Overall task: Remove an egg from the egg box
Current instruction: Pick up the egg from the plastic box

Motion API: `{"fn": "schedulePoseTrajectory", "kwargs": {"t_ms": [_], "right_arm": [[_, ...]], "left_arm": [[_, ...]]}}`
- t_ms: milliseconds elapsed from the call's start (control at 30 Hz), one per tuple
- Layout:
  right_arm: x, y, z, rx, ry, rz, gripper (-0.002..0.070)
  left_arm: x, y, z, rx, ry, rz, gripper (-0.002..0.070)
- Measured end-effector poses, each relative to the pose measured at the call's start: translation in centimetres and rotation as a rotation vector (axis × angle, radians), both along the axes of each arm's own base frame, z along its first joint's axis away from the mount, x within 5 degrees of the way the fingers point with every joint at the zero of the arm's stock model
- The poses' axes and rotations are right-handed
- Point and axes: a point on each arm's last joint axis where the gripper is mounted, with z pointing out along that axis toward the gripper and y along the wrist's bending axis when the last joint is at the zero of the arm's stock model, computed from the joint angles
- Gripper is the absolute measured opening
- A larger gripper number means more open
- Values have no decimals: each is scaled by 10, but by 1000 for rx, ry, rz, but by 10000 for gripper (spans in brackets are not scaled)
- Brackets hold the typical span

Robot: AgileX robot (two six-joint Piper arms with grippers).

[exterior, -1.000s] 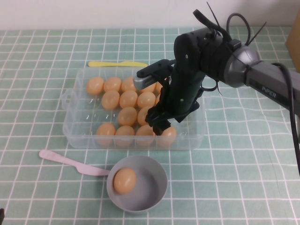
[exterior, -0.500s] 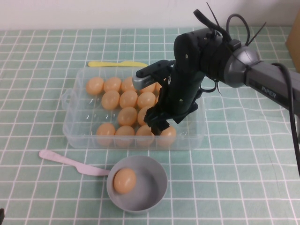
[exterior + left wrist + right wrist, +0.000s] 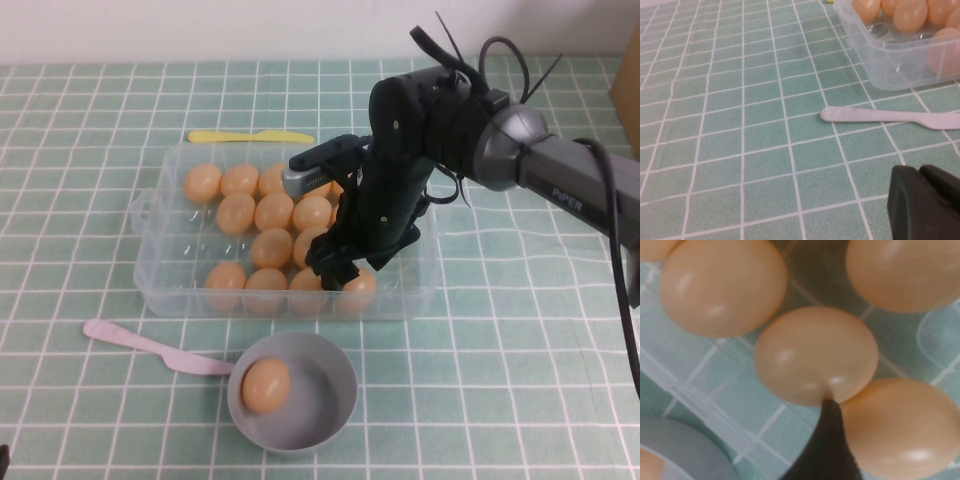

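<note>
The clear plastic egg box holds several tan-orange eggs. My right gripper reaches down into its front right part, open, just over the front-row egg. In the right wrist view one dark finger is wedged between that egg and its neighbour; the other finger is out of view. My left gripper is shut and empty, low over the table left of the box, whose corner shows in the left wrist view.
A round grey bowl with one egg stands in front of the box. A pink plastic knife lies at its left, also in the left wrist view. A yellow knife lies behind the box.
My right gripper has shifted slightly left and down inside the box. The eggs and the bowl have not moved.
</note>
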Motion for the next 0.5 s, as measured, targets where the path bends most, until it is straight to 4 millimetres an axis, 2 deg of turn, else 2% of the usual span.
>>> {"fn": "schedulePoseTrajectory", "kwargs": {"t_ms": [500], "right_arm": [[4,-3,-10,-2,46,-14,525]], "left_arm": [[0,0,0,0,0,0,-5]]}}
